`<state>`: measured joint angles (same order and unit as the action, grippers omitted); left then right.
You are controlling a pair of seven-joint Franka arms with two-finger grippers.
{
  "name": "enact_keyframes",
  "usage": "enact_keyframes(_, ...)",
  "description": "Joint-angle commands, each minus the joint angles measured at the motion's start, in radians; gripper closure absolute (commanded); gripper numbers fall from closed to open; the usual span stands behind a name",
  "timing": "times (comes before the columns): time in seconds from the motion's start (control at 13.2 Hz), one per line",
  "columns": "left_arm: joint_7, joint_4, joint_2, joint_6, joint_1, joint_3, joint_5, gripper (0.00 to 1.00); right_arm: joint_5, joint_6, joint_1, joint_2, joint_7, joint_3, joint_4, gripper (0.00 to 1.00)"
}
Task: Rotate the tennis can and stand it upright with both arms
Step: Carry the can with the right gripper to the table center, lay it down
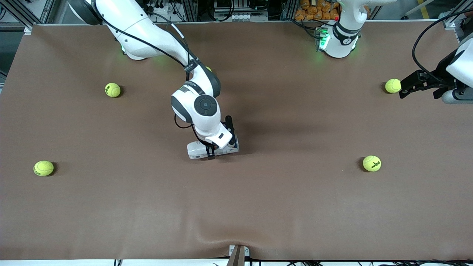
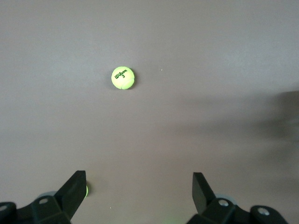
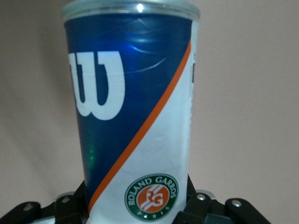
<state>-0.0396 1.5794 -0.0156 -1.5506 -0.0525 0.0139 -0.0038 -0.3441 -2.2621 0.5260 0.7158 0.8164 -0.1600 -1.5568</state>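
1. Brown table [image 1: 295, 207]: bare but for scattered balls and the can.
2. Right arm [image 1: 162, 40]: reaching down to mid-table, right gripper [image 1: 211, 152] straddling the can [image 1: 207, 149], which lies on its side directly under the wrist.
3. Left arm [image 1: 458, 66]: waiting at its own end of the table, left gripper [image 2: 139, 186] with fingers wide apart, nothing between them, one ball [image 1: 392, 85] just off its tips.
4. Can in the right wrist view [image 3: 133, 112]: lodged between the right fingers [image 3: 198, 205] near one end; whether clamped or slackening, cannot tell.
5. Handling, as a guess: light, thin clear wall, slick label, prone to roll and dent; best pinched mid-body or near the stiff metal rim [image 3: 131, 8].
6. Other balls [image 1: 371, 163]: well clear of both grippers.
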Motion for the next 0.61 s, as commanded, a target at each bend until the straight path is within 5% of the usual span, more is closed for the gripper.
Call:
enact_keyframes(0.0,0.014,-0.013,0.008,0.0,0.007,0.003,-0.015,0.0,-0.081,-0.004,0.015,0.045,-0.095,-0.007,0.03,0.25)
enact_keyframes(0.23,0.02,-0.012,0.01,0.0,0.007,0.001,-0.015,0.0,-0.085,-0.053,0.015,0.071,-0.095,-0.007,0.037,0.19)
enact_keyframes(0.3,0.018,-0.012,0.01,0.0,0.008,0.001,-0.015,0.0,-0.084,-0.051,0.015,0.07,-0.095,-0.007,0.037,0.0)
enact_keyframes(0.53,0.02,-0.012,0.01,0.0,0.01,0.001,-0.015,0.0,-0.076,-0.048,0.005,0.054,-0.091,-0.01,0.038,0.0)
